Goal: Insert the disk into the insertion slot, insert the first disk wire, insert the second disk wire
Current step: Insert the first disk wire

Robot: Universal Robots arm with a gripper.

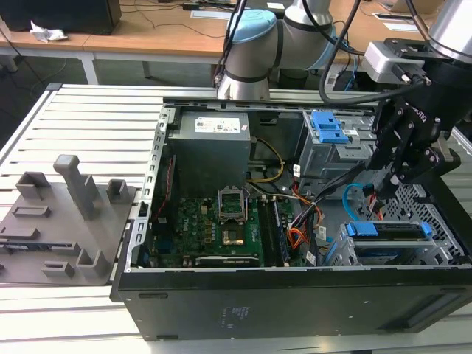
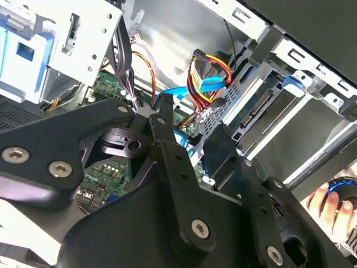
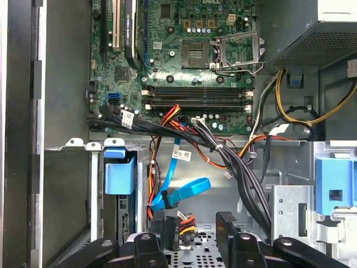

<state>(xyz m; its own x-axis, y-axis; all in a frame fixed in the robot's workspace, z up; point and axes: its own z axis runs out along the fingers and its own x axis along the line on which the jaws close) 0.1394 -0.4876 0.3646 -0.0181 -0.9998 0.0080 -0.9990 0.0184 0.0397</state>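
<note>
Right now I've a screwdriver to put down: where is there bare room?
Bare slatted table beyond the grey fixture plate, at the exterior view's left of the computer case. Crowded inside the case: cables and the gripper by the drive cage.

Black screw-studded fingers (image 2: 177, 167), silver-blue arm (image 1: 306, 29)

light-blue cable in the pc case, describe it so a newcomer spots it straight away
Find the open black computer case, then the silvery perforated drive cage at the exterior view's right. The light-blue cable curls in a loop by that cage. Unlike the orange-red wires next to it, it is pale blue.
</note>
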